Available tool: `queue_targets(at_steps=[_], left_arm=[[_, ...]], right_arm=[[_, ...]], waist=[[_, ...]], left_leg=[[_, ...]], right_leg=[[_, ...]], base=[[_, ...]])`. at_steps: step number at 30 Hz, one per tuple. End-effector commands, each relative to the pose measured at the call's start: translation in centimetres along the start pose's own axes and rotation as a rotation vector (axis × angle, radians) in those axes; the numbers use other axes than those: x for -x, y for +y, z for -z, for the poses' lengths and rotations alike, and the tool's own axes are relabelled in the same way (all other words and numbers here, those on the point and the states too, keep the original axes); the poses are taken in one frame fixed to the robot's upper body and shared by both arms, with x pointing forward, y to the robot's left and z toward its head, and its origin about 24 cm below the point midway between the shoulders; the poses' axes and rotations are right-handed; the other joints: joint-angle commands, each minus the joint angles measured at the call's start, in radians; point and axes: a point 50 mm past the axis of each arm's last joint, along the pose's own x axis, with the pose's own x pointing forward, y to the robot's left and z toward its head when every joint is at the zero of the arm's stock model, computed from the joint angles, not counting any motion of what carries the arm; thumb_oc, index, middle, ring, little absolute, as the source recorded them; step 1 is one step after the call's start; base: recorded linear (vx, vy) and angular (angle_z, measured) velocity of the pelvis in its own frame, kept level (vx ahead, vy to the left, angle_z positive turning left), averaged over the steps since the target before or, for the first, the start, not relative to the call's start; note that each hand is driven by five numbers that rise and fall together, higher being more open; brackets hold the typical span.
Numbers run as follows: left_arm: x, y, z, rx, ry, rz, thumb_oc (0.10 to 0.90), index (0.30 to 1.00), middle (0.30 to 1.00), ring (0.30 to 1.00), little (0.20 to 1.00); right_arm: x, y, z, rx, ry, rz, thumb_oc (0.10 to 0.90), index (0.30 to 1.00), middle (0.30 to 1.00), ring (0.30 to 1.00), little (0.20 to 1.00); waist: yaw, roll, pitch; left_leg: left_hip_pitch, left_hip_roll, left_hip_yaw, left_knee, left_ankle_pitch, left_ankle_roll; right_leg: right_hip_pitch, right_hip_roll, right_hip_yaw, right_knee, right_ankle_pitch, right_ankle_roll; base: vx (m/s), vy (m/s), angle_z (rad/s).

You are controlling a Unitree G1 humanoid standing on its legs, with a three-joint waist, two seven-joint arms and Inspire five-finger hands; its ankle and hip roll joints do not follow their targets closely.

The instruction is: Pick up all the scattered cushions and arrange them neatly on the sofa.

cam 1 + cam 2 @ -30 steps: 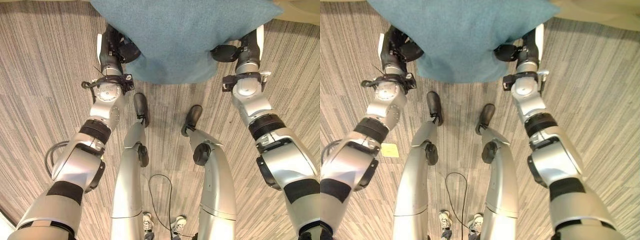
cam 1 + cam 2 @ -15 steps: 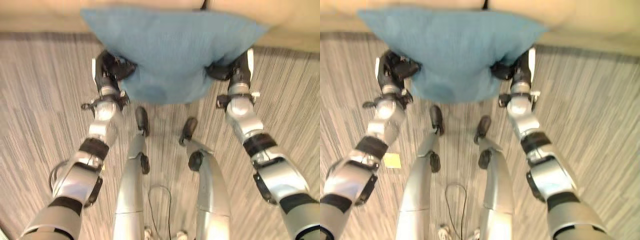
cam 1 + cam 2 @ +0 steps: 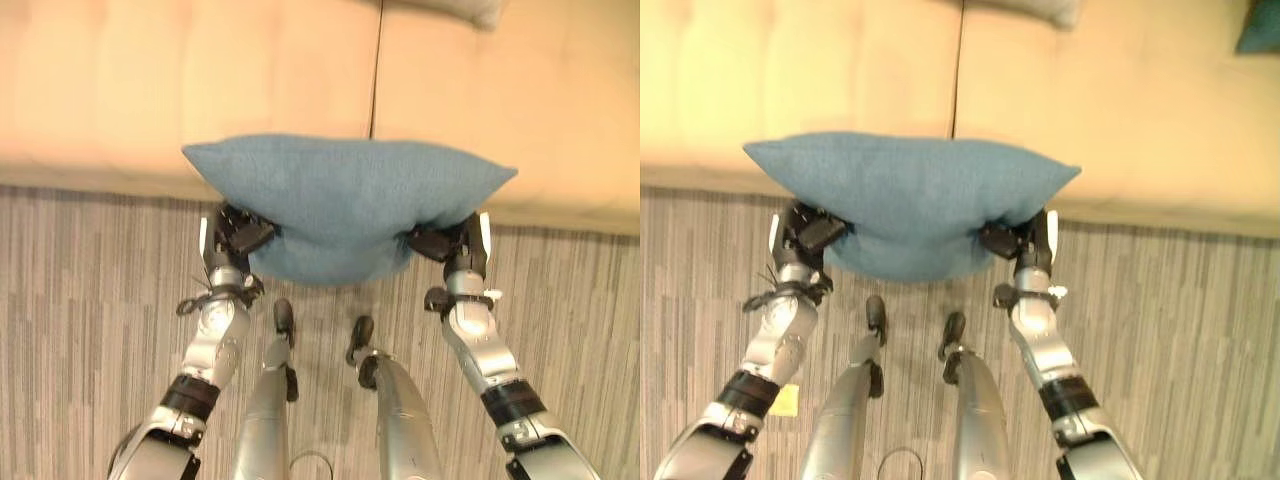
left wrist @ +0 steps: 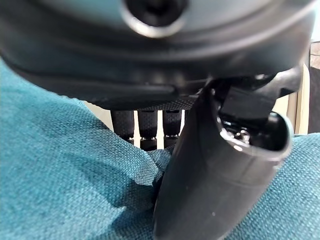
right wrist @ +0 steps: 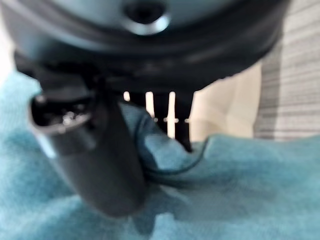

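Note:
A large teal cushion (image 3: 345, 205) hangs in front of me, held between both hands above the striped floor, its far edge over the front of the beige sofa (image 3: 200, 80). My left hand (image 3: 240, 235) pinches the cushion's left lower edge; in the left wrist view the thumb (image 4: 210, 170) presses into the cloth (image 4: 60, 180) against the fingers. My right hand (image 3: 440, 243) grips the right lower edge in the same way, thumb (image 5: 100, 155) pushed into the teal fabric (image 5: 240, 190).
The sofa seat has a seam (image 3: 375, 70) down its middle. A grey cushion (image 3: 455, 10) lies at the sofa's back, and a teal cushion corner (image 3: 1260, 25) shows at the far right. A yellow note (image 3: 783, 400) lies on the striped carpet (image 3: 80, 300).
The view has tilted up and the sofa has come into sight. The cushion, still held by both hands, now sits higher, at the sofa's front edge.

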Motion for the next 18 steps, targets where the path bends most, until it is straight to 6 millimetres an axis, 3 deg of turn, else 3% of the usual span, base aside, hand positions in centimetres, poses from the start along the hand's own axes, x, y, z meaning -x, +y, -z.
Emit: queue_targets(at_steps=[1,4,5,8,14,18], left_arm=[[0.8,-6.7,-2.1,0.0,-0.173,0.34,0.4,0.3,0.3,0.3,0.3],[2.3,-4.3,-1.8,-0.086,-0.177,0.315,0.4,0.3,0.3,0.3,0.3],[2.3,-4.3,-1.8,-0.086,-0.176,0.315,0.4,0.3,0.3,0.3,0.3],[3.0,-2.4,-2.2,-0.139,-0.194,0.272,0.4,0.3,0.3,0.3,0.3],[3.7,-1.0,-2.3,-0.148,-0.192,0.215,0.4,0.3,0.3,0.3,0.3],[4.3,-0.6,-1.6,-0.151,-0.155,0.199,0.4,0.3,0.3,0.3,0.3]], right_arm=[[0.5,5.5,-5.4,-0.036,-0.306,-0.28,0.4,0.3,0.3,0.3,0.3],[1.7,3.8,-5.1,0.046,-0.322,-0.288,0.4,0.3,0.3,0.3,0.3],[1.7,3.8,-5.1,0.046,-0.322,-0.288,0.4,0.3,0.3,0.3,0.3],[2.4,2.7,-5.0,0.08,-0.322,-0.281,0.4,0.3,0.3,0.3,0.3],[3.1,1.4,-4.1,0.095,-0.278,-0.244,0.4,0.3,0.3,0.3,0.3],[3.7,0.8,-3.5,0.143,-0.253,-0.236,0.4,0.3,0.3,0.3,0.3]], waist=[[-0.002,0.017,-0.147],[0.0,0.014,-0.19],[-0.001,0.015,-0.191],[0.005,0.014,-0.244],[0.014,0.013,-0.292],[0.02,0.008,-0.289]], left_leg=[[0.112,0.045,-0.038,0.018,-0.128,-0.073],[0.262,0.06,-0.013,-0.05,-0.114,-0.09],[0.261,0.06,-0.014,-0.053,-0.11,-0.089],[0.381,0.07,0.008,-0.112,-0.105,-0.099],[0.473,0.074,0.018,-0.15,-0.105,-0.102],[0.502,0.078,0.008,-0.146,-0.108,-0.107]], right_leg=[[0.172,0.005,0.016,-0.283,0.099,0.119],[0.341,0.032,-0.005,-0.368,0.103,0.122],[0.342,0.032,-0.006,-0.373,0.107,0.123],[0.476,0.058,-0.015,-0.451,0.111,0.13],[0.578,0.079,-0.014,-0.499,0.107,0.129],[0.638,0.096,-0.011,-0.528,0.096,0.12]], base=[[0.06,-0.051,0.19],[0.11,-0.027,0.08],[0.16,-0.012,-0.03],[0.1,-0.009,-0.01],[0.09,-0.007,0.06],[0.03,-0.026,0.09]])
